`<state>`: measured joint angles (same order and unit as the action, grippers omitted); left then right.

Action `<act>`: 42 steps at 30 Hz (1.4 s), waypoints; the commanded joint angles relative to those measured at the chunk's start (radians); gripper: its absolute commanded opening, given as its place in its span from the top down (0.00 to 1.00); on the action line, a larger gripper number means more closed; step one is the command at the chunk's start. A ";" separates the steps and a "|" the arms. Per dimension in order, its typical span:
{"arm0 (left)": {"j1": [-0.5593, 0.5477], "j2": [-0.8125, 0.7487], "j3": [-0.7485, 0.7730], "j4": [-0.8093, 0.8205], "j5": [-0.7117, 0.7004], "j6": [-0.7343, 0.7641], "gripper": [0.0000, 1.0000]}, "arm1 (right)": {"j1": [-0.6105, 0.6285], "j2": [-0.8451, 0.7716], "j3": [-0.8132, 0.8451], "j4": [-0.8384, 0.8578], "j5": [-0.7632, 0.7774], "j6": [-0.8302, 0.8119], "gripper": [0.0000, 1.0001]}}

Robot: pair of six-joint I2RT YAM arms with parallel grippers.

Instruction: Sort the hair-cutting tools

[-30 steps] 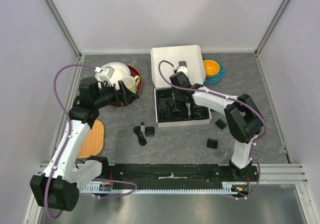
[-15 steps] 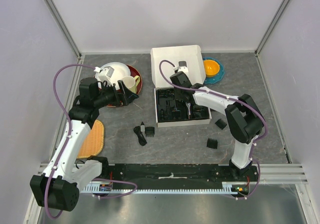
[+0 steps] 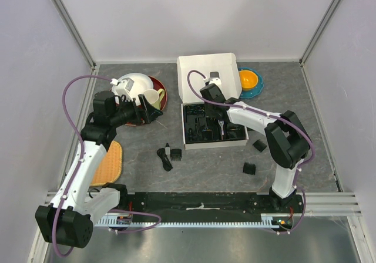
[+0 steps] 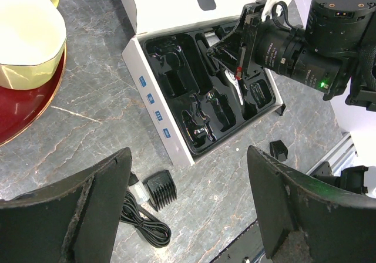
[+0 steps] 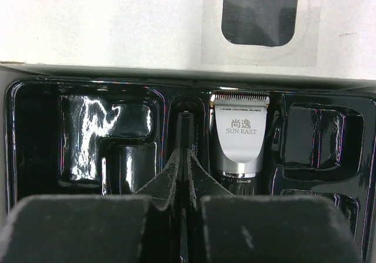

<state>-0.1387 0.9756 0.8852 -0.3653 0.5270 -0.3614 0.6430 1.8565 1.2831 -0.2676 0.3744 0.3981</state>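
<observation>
Currently the right gripper [image 5: 182, 170] hangs over the black moulded plastic tray [image 5: 88, 134] inside the open white cardboard box [image 5: 117, 22]. Its jaws are pinched together on a thin black brush [image 5: 185, 128], which points into a narrow slot of the tray. Just to the right of that slot, in its own compartment, lies the black-and-silver electric hair clipper [image 5: 239, 140], its blade end toward the box lid.

The left gripper [image 4: 189, 151] is held above the grey marbled counter [image 3: 205, 175], near a cream cup [image 4: 29, 34] that stands on a dark red plate [image 4: 29, 113]. Its jaws are spread wide and hold nothing.

Three small black plastic comb attachments [image 3: 259, 146] lie on the counter outside the box. Two are to the right of the box, the second [image 3: 249, 168] nearer the arm bases. The third [image 3: 175, 154] lies in front of the box's left corner, just beside a coiled black cable [image 3: 164, 159].
</observation>
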 commanded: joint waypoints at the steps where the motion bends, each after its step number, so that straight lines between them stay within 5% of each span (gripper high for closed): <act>1: 0.004 -0.005 0.003 0.008 -0.001 0.030 0.15 | -0.008 0.026 -0.007 -0.038 -0.028 0.012 0.95; 13: 0.004 -0.005 0.006 0.005 -0.007 0.030 0.15 | -0.008 -0.005 0.022 -0.068 -0.029 -0.001 0.91; 18: 0.004 -0.005 0.011 -0.004 -0.027 0.029 0.15 | -0.008 -0.100 0.097 -0.111 -0.058 -0.042 0.66; 24: 0.004 -0.008 0.021 -0.046 -0.122 0.018 0.15 | -0.008 -0.189 0.107 -0.194 -0.143 -0.044 0.48; 32: 0.002 -0.005 0.015 -0.058 -0.134 0.024 0.15 | -0.038 -0.397 -0.119 -0.329 0.124 0.067 0.30; 42: 0.004 0.018 0.014 -0.064 -0.110 0.016 0.15 | -0.164 -0.730 -0.406 -0.421 0.117 0.306 0.23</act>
<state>-0.1387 0.9871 0.8852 -0.4255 0.4126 -0.3618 0.4923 1.2491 0.9291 -0.6449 0.4683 0.5922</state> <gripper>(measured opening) 0.856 0.755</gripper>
